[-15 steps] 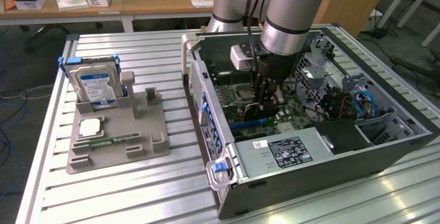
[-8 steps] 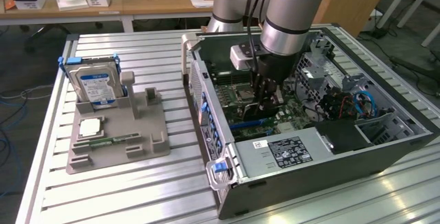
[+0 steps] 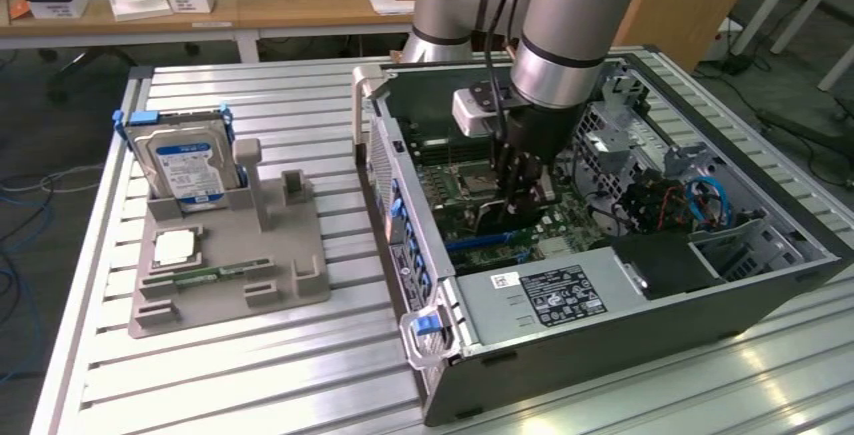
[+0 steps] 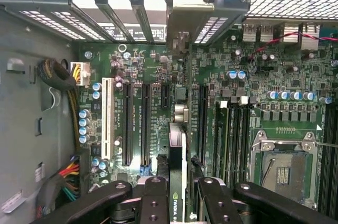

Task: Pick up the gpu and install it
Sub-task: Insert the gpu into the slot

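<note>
My end effector [image 3: 518, 193], centre of the exterior view inside the open grey computer case [image 3: 601, 325], clamps the thin dark gpu card [image 4: 178, 150] edge-down over the green motherboard [image 4: 253, 102], seemingly not yet seated.

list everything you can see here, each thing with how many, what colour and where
table: one, silver, slatted, under everything
computer case: one, dark grey, open, on the table at the exterior view's right
motherboard: one, green, inside the case
processor socket: one, silver frame, on the motherboard
holder: one, grey, on the table at the exterior view's left
hard drive: one, silver with blue label, upright in the holder
processor chip: one, silver, flat on the holder
memory stick: one, green, lying on the holder
gpu: one, dark, edge-on above the motherboard slots
arm: one, grey and light blue, reaching into the case
claw: one, black, shut on the gpu
</note>
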Robot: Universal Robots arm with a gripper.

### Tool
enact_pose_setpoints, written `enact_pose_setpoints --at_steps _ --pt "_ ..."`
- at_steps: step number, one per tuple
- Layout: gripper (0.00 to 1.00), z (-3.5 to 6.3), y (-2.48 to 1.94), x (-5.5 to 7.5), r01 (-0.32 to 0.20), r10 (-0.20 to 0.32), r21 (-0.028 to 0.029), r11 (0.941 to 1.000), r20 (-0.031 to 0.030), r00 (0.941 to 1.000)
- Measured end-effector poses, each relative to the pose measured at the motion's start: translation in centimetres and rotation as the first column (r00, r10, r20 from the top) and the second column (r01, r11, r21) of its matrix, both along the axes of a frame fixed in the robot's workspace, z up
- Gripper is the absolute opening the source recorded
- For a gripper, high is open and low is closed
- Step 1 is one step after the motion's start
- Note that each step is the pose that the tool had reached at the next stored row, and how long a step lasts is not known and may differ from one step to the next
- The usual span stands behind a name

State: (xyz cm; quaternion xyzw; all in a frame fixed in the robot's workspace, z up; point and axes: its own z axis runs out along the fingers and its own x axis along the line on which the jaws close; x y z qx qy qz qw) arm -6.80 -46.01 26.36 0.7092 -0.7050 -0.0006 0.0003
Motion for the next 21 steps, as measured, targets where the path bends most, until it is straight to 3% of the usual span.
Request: enact_pose_setpoints --at_steps 5,21 --pt "0.26 -0.11 0.38 0.0 0.0 0.0 0.0 1.0 0.0 1.0" --pt "0.26 -0.41 0.38 -0.92 0.0 0.0 -0.0002 1.0 0.0 1.0"
